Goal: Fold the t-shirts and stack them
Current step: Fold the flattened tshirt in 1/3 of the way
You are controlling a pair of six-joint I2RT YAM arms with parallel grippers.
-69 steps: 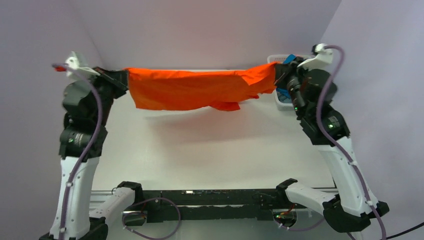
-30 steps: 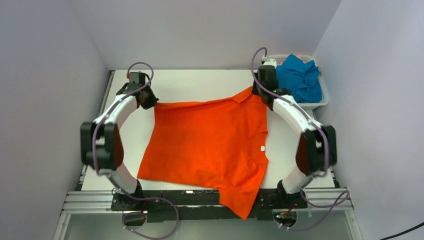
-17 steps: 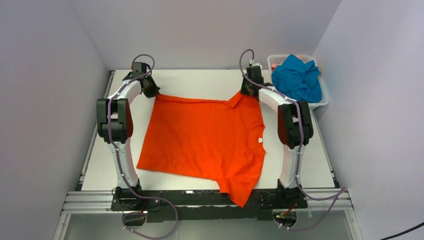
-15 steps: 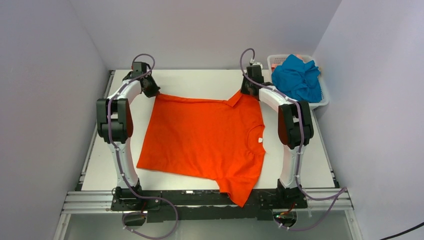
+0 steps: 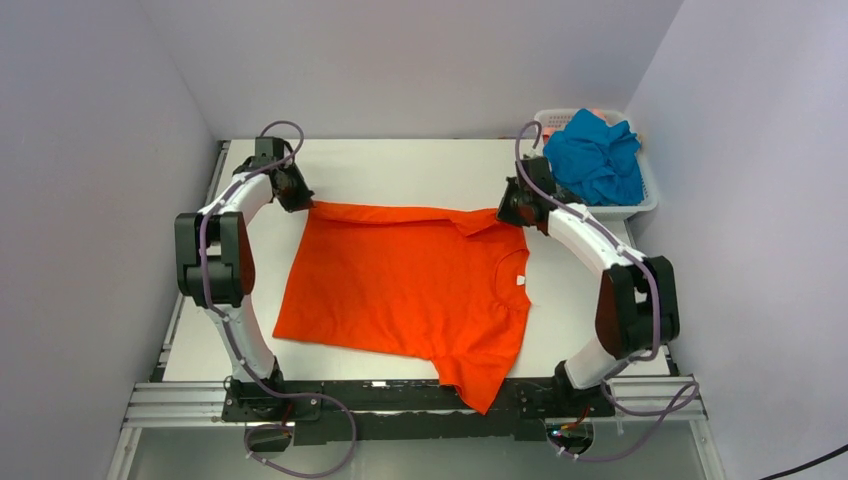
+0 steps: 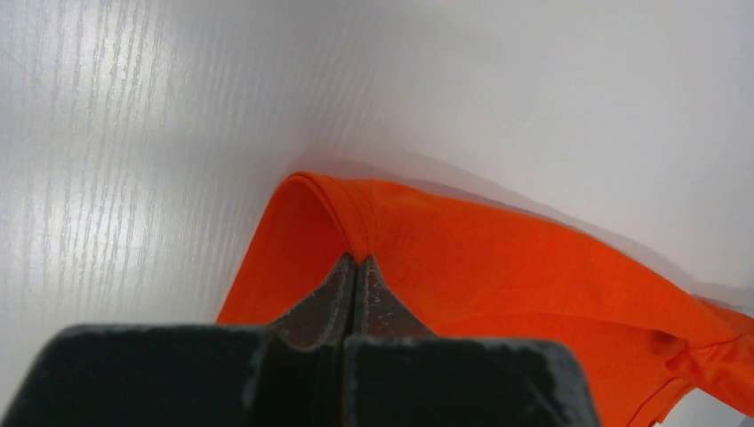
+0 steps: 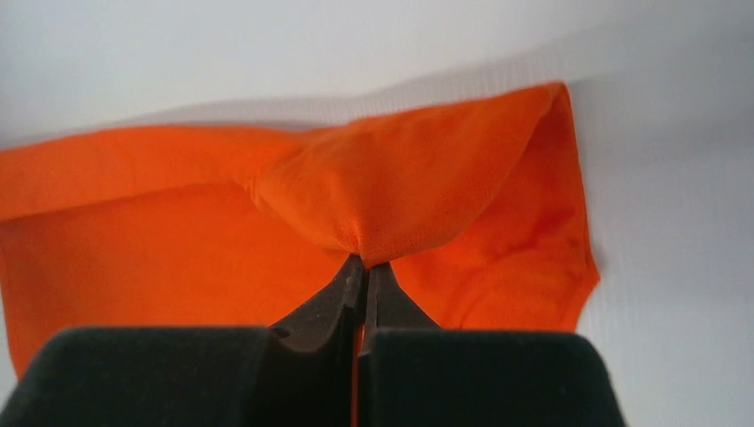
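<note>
The orange t-shirt (image 5: 410, 280) lies spread on the white table, neck hole to the right, one sleeve hanging over the near edge. My left gripper (image 5: 300, 203) is shut on its far left corner, the hem pinched between the jaws (image 6: 356, 260). My right gripper (image 5: 507, 215) is shut on the far right sleeve, the cloth bunched at the jaws (image 7: 364, 260). The far edge of the shirt is rolled over toward me between the two grippers. The teal blue t-shirt (image 5: 598, 158) lies crumpled in the basket.
A white mesh basket (image 5: 640, 205) stands at the far right corner of the table. Grey walls close in the left, back and right sides. A black rail (image 5: 400, 395) runs along the near edge under the hanging sleeve.
The shirt was held stretched in the air, then laid flat on the table. Since half a second ago both grippers have drawn toward me, folding the far edge over.
</note>
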